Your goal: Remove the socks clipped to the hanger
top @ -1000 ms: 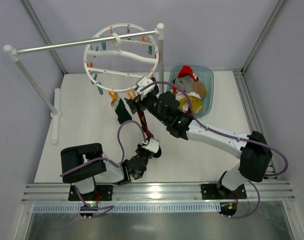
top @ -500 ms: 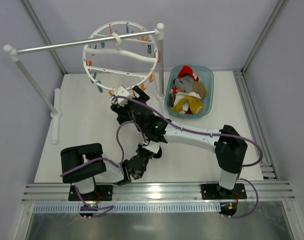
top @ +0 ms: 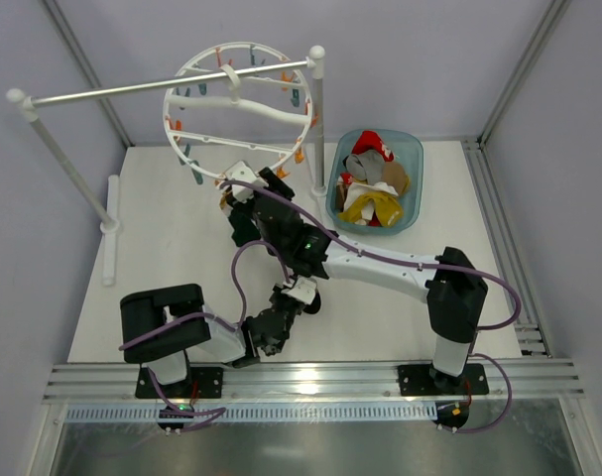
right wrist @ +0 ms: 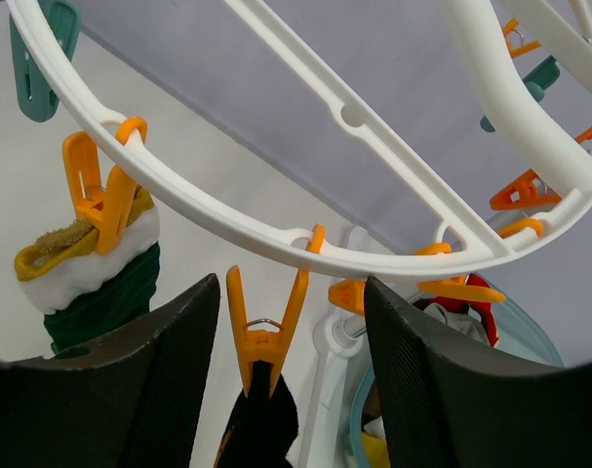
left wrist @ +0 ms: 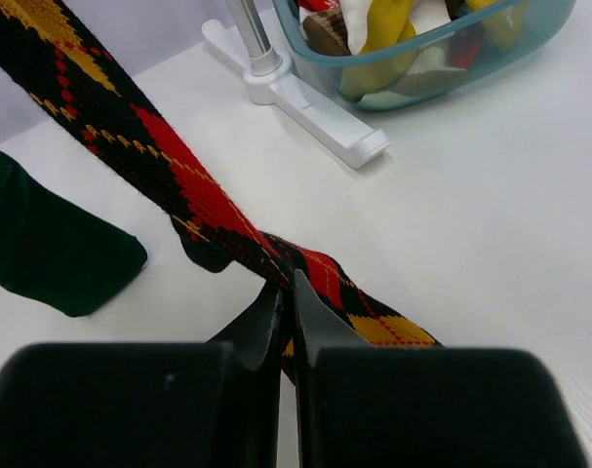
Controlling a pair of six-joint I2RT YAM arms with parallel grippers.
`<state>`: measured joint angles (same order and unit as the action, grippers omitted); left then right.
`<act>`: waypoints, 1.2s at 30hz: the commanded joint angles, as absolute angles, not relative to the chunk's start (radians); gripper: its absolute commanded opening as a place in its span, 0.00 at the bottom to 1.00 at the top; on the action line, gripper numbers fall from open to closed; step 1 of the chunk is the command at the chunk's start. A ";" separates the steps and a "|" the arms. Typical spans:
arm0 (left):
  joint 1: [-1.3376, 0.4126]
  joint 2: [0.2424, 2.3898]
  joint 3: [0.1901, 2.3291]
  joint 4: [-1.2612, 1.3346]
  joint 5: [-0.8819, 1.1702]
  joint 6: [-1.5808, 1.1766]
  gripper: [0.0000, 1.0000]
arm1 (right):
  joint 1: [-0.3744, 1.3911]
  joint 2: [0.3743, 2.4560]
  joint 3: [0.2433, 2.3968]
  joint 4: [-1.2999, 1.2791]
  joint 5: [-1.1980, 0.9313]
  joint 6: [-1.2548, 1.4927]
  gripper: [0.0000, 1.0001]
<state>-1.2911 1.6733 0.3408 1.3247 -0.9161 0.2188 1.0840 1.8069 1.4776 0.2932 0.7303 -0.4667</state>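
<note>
The round white hanger (top: 191,159) hangs from the rail, and its rim (right wrist: 227,210) crosses the right wrist view. An orange clip (right wrist: 261,331) holds the top of the dark argyle sock (left wrist: 139,132). The sock runs taut down to my left gripper (left wrist: 286,292), which is shut on its lower end just above the table. My right gripper (right wrist: 291,341) is open, one finger on each side of that orange clip, not touching it. A dark green sock with a white and yellow cuff (right wrist: 100,283) hangs from the neighbouring orange clip (right wrist: 96,200).
A teal bin (top: 412,159) holding removed socks stands at the back right, also in the left wrist view (left wrist: 442,58). The white rail stand's post (top: 318,109) and its foot (left wrist: 315,107) stand close beside the hanger. The left post's foot (top: 109,238) is at the left.
My right arm moved slightly at the hanger's near rim and settled with its fingers around the orange clip. The hanger shifted slightly. My left gripper has kept hold of the argyle sock.
</note>
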 commanded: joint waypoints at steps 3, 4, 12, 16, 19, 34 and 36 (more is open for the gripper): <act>-1.304 1.687 0.345 1.546 -0.902 0.221 0.00 | 1.091 1.818 1.563 0.203 0.710 -0.431 0.60; -1.302 1.687 0.345 1.546 -0.903 0.221 0.00 | 1.089 1.819 1.571 0.189 0.706 -0.419 0.59; -1.304 1.687 0.345 1.546 -0.910 0.227 0.00 | 1.091 1.848 1.643 0.058 0.680 -0.364 0.60; -1.304 1.683 0.342 1.546 -0.908 0.227 0.00 | 1.091 1.835 1.637 0.043 0.675 -0.338 0.62; -1.304 1.681 0.341 1.546 -0.910 0.226 0.00 | 1.091 1.833 1.638 0.025 0.661 -0.325 0.62; -1.304 1.684 0.342 1.546 -0.911 0.232 0.00 | 1.089 1.855 1.644 0.064 0.690 -0.360 0.13; -1.304 1.684 0.341 1.546 -0.911 0.232 0.00 | 1.091 1.855 1.643 0.072 0.699 -0.364 0.10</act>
<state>-1.2961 1.6760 0.3408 1.3159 -0.9142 0.2218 1.0847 1.8511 1.6077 0.0525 0.6781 -0.3458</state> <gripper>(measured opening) 0.005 0.188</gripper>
